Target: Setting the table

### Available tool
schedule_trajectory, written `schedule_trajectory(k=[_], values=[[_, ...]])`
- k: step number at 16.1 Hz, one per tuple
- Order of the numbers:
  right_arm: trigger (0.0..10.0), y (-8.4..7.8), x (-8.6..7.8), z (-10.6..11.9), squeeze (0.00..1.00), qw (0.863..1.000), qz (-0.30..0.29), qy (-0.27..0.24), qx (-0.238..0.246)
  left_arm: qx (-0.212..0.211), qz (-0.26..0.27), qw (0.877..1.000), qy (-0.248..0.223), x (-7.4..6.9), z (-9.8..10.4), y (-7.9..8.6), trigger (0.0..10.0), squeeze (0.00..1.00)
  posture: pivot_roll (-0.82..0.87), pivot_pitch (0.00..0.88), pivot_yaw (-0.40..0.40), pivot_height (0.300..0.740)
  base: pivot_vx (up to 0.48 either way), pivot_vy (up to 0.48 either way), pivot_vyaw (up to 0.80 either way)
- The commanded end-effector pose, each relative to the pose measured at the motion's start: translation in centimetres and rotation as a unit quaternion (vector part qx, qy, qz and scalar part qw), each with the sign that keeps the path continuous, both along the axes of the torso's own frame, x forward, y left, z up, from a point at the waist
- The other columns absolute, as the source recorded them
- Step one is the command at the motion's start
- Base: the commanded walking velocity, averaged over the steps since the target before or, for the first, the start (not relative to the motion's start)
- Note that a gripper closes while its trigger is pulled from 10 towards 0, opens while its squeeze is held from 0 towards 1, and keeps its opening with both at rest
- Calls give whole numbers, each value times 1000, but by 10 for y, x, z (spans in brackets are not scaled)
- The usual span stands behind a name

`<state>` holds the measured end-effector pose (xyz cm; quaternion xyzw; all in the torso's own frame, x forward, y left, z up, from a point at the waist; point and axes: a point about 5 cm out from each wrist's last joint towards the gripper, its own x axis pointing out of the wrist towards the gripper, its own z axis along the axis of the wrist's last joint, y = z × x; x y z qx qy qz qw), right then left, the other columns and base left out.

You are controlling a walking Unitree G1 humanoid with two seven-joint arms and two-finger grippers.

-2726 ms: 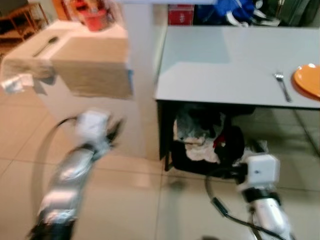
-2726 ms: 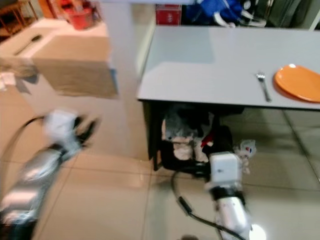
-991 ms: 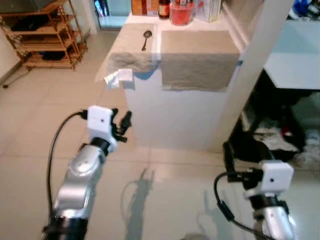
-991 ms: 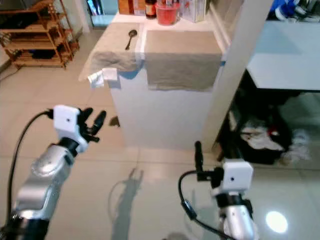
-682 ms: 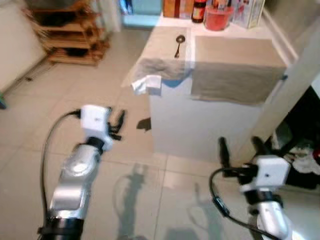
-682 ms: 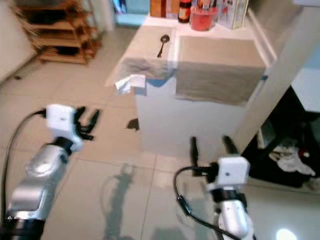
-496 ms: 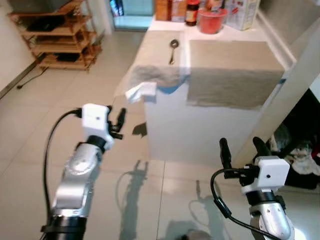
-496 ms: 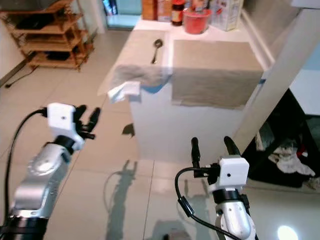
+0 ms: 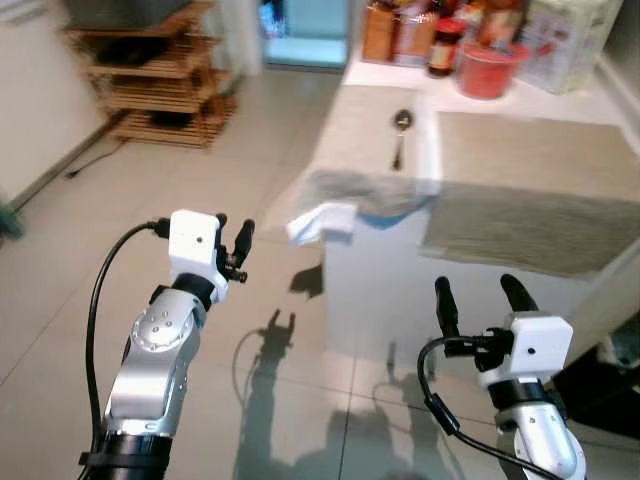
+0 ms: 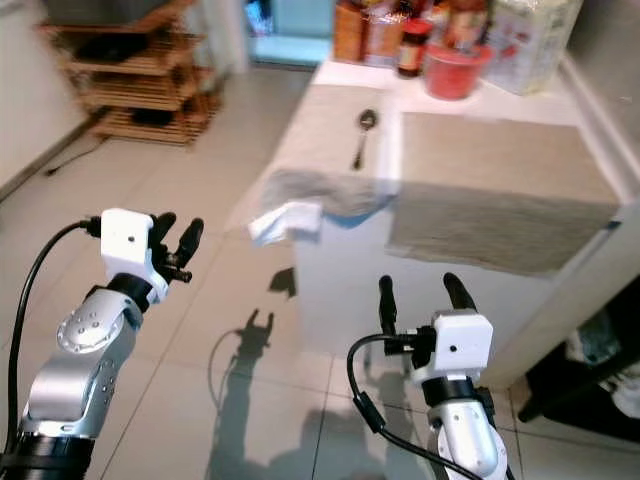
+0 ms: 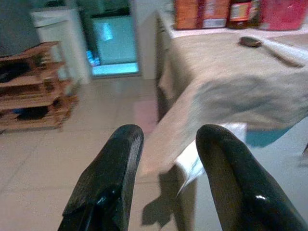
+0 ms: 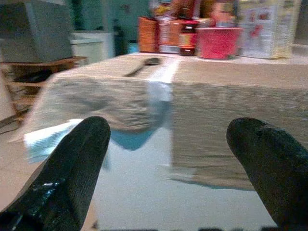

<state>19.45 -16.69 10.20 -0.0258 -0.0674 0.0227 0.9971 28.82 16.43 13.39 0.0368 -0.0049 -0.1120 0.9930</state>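
A pale tiled floor point(image 9: 90, 250) fills the left and lower part of the head views, with a wooden slatted shelf rack point(image 9: 150, 70) at the upper left. A white counter point(image 9: 400, 290) stands at centre right, covered by two beige placemats: one point(image 9: 360, 140) droops over the counter's near left corner, the other point(image 9: 530, 190) lies to its right and hangs over the front edge. A spoon point(image 9: 398, 135) lies on the left placemat, towards its far end, in the upper middle of the frame. A red tub point(image 9: 488, 72), bottles and cartons stand at the counter's back edge, along the top.

The left gripper point(image 9: 232, 250) is raised at mid left over the floor, empty, its fingers a moderate gap apart. The right gripper point(image 9: 475, 292) is at lower right, in front of the counter, empty, fingers spread wide.
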Motion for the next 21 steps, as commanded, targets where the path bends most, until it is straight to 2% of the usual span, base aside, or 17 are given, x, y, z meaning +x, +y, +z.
schedule_trajectory(k=[1,5,8,10,13,18,21], values=[[10000,-5,0,4,0,1000,-8,-10,-8,-3,-14,1000,-6,0,3,-5,10000,0,-129,16,45,740,442,0,0],[10000,-4,1,5,0,1000,-10,-13,-8,1,-17,1000,-7,0,3,-4,10000,0,-126,11,46,740,442,0,0],[10000,-3,7,17,0,999,-13,-35,-4,-7,-31,999,-12,2,5,-7,10000,0,-126,5,49,740,447,0,0],[10000,-4,20,37,0,998,-20,-67,0,-2,-29,999,-15,2,6,-8,10000,0,-127,6,51,740,0,0,0],[10000,-6,26,41,0,997,-23,-72,-1,4,-34,999,-14,3,6,-9,10000,0,-123,10,52,740,0,0,0],[10000,-18,71,57,0,996,-46,-75,17,10,-41,999,-21,7,10,-11,10000,0,-106,16,50,740,0,0,0],[10000,-16,67,49,0,997,-36,-60,15,15,-41,999,-25,10,14,-9,10000,0,-88,17,41,740,0,0,0]])
